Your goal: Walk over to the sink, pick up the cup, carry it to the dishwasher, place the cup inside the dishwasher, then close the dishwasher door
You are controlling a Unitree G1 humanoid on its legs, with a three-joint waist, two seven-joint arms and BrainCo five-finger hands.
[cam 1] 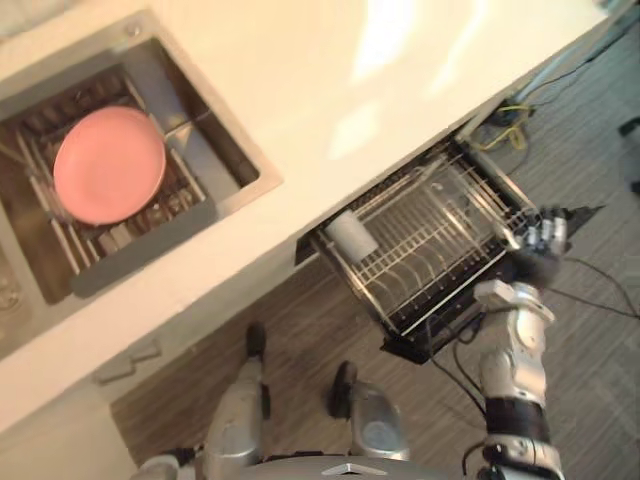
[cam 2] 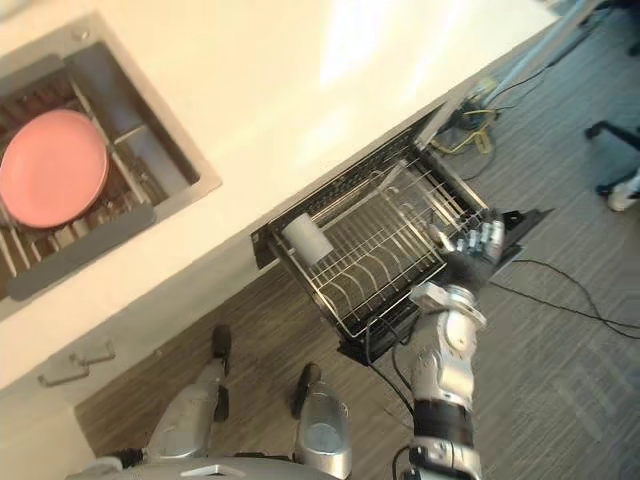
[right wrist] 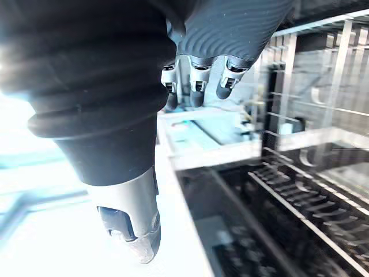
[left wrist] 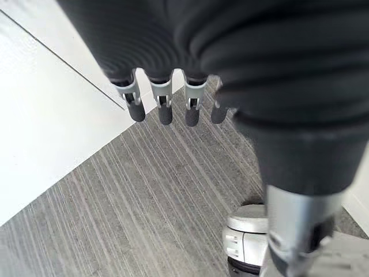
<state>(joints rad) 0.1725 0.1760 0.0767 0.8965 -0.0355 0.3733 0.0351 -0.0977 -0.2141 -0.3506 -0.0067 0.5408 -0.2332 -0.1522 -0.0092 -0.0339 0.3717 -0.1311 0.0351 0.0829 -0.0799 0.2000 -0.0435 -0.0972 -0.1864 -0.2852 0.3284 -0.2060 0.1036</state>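
Item: cup (cam 1: 352,233), a pale cylinder, placed in the wire rack (cam 1: 425,250) of the dishwasher. The rack is drawn out from beneath the edge of the white bench (cam 1: 350,90). The cup occupies the rack corner closest to the bench and toward the sink side; whether it stands upright or leans cannot be told. Right hand (cam 1: 538,250): at the opposite outer corner of the same rack, well apart from the cup, with the rack's rows of wire tines between them. Its fingers are relaxed and extended and it grasps nothing; in its wrist view the fingertips (right wrist: 225,86) hang free in front of the rack wires. Left hand (left wrist: 163,101): released, fingers straight and hanging over the striped grey floor (left wrist: 144,190), holding nothing. Other contents: steel sink (cam 1: 225,150) set in the bench, well apart from the dishwasher, with a pink plate (cam 1: 108,165) resting on a wire drainer inside it.
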